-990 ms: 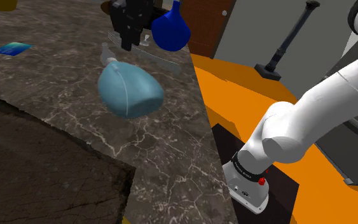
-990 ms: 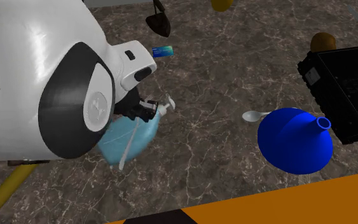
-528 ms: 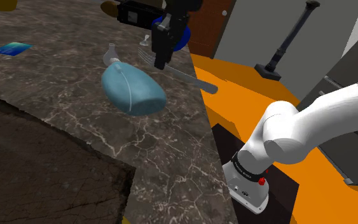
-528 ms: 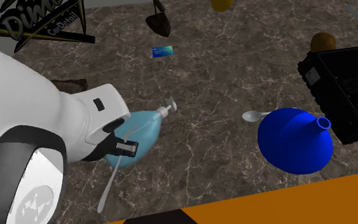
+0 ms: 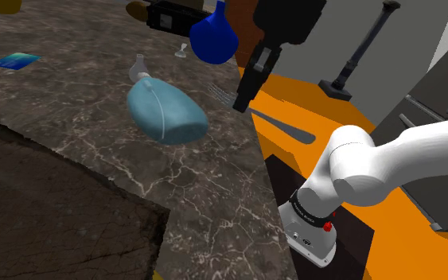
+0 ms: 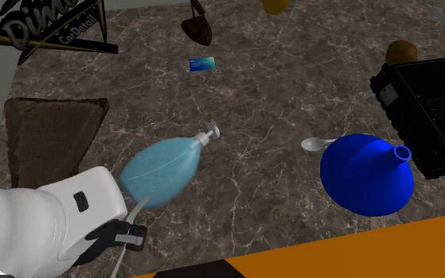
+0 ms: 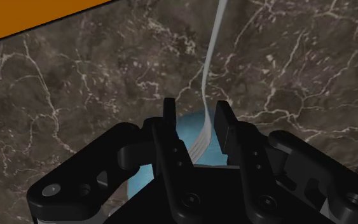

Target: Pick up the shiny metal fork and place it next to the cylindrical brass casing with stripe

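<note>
The gripper (image 7: pixel 197 108) has the fork (image 7: pixel 206 70) pinched between its two black fingers (image 7: pixel 169 124). They clasp it at the neck just above the tines, so the long pale handle sticks out well beyond them. I'd say it was taken there because that end was the easiest to reach, but it leaves most of the weight hanging free, and the fork could swivel in the pinch. In the shoulder view the fork is in the air at the table's (image 5: pixel 198 183) near edge, with its handle reaching out over the orange floor (image 5: pixel 333 119), so it is clearly lifted and rests on nothing. Under the hand lies a light blue squeeze bag (image 5: pixel 166 111) with a nozzle, and the wrist view looks straight down onto it past the tines. The hand seems to sit high enough to carry the fork over the bag rather than drag across it. A blue flask (image 5: pixel 212 36) and a black box (image 5: pixel 174 14) stand farther along the table. A brown-gold round thing (image 6: pixel 401 51) beside that box may be the casing, though I can't make out a stripe on it. If it is, the fork is well apart from where it belongs, and the carry past the bag and flask is all yet to do.
</note>
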### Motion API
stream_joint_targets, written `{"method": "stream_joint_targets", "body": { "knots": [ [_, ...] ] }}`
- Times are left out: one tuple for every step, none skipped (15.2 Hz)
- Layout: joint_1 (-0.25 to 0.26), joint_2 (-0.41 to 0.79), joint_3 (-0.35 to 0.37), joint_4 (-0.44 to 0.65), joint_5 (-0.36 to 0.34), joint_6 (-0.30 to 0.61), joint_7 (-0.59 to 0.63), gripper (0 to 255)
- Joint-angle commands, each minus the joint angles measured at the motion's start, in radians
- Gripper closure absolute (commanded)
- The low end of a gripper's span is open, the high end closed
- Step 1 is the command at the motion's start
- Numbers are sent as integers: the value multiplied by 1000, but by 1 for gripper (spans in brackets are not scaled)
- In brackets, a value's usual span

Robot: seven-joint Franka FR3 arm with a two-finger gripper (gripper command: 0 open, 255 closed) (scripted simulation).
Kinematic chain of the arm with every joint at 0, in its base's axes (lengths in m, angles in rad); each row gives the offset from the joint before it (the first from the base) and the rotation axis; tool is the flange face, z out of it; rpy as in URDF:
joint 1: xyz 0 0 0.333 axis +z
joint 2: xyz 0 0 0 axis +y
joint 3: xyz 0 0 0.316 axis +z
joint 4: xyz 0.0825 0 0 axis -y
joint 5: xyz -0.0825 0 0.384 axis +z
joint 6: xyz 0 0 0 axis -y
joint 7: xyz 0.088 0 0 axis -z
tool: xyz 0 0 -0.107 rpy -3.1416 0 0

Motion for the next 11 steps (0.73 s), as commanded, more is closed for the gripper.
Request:
{"method": "stream_joint_targets", "body": {
  "knots": [
    [5, -14, 2, -34, 5, 19, 0, 255],
    [7, -18, 4, -50, 8, 31, 1, 255],
    [9, -22, 7, -65, 10, 43, 1, 255],
    [10, -26, 9, -81, 13, 55, 1, 255],
    [12, -29, 11, -96, 16, 67, 2, 255],
    [14, -32, 14, -111, 18, 79, 2, 255],
    [16, -35, 16, -126, 21, 91, 3, 255],
    [17, -38, 19, -141, 23, 103, 3, 255],
    [19, -41, 22, -156, 26, 115, 4, 255],
    [21, -43, 24, -170, 29, 127, 4, 255],
    [22, -45, 27, -184, 32, 139, 5, 255]
  ]
}}
